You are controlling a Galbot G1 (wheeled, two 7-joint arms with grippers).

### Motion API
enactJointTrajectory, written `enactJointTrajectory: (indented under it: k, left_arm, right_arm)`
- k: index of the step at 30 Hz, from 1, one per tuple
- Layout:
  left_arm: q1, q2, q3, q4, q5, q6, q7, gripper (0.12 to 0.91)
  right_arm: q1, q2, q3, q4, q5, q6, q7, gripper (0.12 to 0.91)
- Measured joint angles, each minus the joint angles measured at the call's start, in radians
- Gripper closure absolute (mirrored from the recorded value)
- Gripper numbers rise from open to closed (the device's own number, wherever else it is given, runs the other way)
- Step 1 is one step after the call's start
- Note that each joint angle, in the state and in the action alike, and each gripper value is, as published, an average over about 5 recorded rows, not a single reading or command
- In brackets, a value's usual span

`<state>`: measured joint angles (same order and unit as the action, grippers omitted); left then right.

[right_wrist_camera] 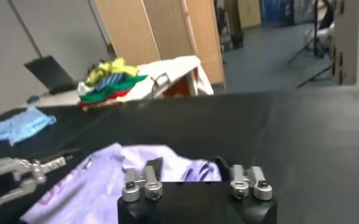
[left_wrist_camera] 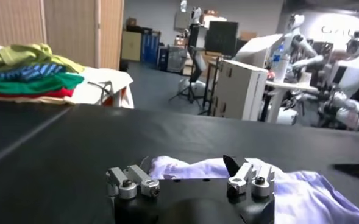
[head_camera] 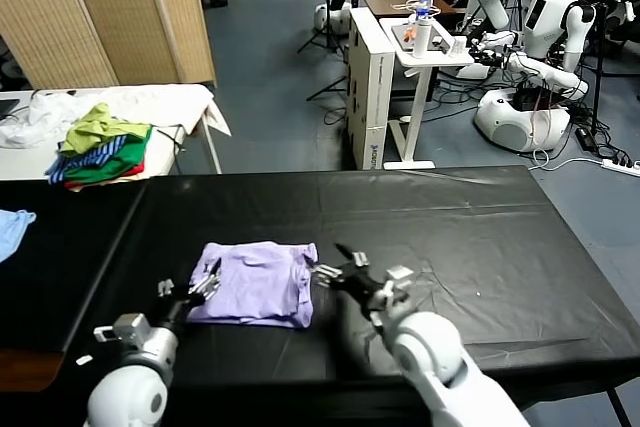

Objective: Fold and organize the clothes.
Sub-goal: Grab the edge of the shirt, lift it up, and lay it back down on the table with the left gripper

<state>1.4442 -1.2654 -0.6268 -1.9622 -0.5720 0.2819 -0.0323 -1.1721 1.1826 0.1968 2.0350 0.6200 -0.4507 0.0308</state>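
Black sheeting covers the table [head_camera: 480,237], giving the lavender shirt [head_camera: 255,282] a flat bed where it lies folded near the front edge. Left gripper [head_camera: 200,285] and right gripper [head_camera: 335,269] flank it, jaws wide, holding nothing, apparently just clear of the fabric.

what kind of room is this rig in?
Most likely a robotics lab. White humanoid robots stand parked in the background among cables and tripod stands. The work table has a black cover, holding a folded lavender T-shirt, with a heap of garments on a side table.
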Motion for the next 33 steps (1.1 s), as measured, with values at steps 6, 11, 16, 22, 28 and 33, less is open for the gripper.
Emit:
enactJointTrajectory:
  k: [6,11,16,22,28,33]
  left_arm:
    - [-0.003,0.012,-0.037,0.054,-0.124,0.005,0.029,0.123]
    - [-0.008,0.012,-0.044,0.080,-0.181,0.007,0.038,0.123]
    - [-0.018,0.009,-0.045,0.096,-0.211,0.010,0.038,0.123]
    - [-0.019,0.006,-0.046,0.106,-0.232,0.014,0.040,0.123]
    - [-0.028,0.003,-0.050,0.122,-0.284,0.024,0.049,0.123]
    - [-0.034,-0.001,-0.048,0.135,-0.290,0.024,0.054,0.147]
  right_arm:
    - [-0.127,-0.048,0.127,0.108,0.023,0.019,-0.012,0.118]
    - [-0.204,-0.053,0.196,0.159,0.021,0.023,-0.014,0.118]
    - [-0.238,-0.053,0.219,0.179,0.014,0.023,-0.013,0.118]
    - [-0.247,-0.051,0.227,0.186,0.009,0.023,-0.013,0.118]
    - [-0.256,-0.041,0.227,0.191,-0.002,0.023,-0.012,0.118]
    - [-0.261,-0.036,0.228,0.194,-0.008,0.023,-0.012,0.118]
